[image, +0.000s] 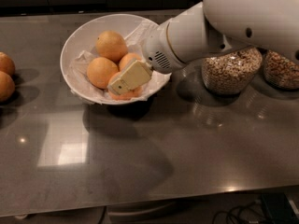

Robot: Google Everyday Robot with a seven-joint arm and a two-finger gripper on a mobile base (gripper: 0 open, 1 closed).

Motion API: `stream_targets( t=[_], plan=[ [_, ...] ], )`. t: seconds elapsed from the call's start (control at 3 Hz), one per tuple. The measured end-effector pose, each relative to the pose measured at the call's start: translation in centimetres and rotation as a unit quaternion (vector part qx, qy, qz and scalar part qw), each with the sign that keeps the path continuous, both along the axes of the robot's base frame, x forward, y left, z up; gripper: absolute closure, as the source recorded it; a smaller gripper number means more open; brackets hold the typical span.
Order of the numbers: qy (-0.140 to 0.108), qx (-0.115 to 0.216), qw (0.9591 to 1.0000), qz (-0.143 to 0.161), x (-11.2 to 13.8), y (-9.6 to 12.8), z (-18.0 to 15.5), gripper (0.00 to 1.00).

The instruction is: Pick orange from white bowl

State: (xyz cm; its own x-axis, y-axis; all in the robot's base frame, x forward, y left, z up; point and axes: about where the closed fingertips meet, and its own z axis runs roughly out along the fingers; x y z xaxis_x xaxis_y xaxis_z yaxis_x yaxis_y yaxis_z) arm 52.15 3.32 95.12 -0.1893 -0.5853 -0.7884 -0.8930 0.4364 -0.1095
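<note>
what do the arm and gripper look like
The arm is thick, smooth and white, built of rounded tube-like segments with a thin seam ring, a small slotted vent near the wrist and a couple of small dark round holes higher up. No cables show on it. The gripper, down in the white bowl, is pale cream-yellow, flat and blocky.

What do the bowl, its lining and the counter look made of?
The white bowl is probably glazed ceramic or hard plastic: smooth opaque wall. The lining looks like thin paper, crumpled and creased. The counter seems to be polished stone or laminate, dark with crisp light reflections. The gripper sits in the bowl over the front orange.
</note>
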Motion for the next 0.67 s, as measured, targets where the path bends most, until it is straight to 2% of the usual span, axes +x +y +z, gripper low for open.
stream_targets(
  t=[0.67],
  plan=[
    [0.015,-0.013,0.9993,-0.031,1.2,-0.4,-2.4,0.33]
  ],
)
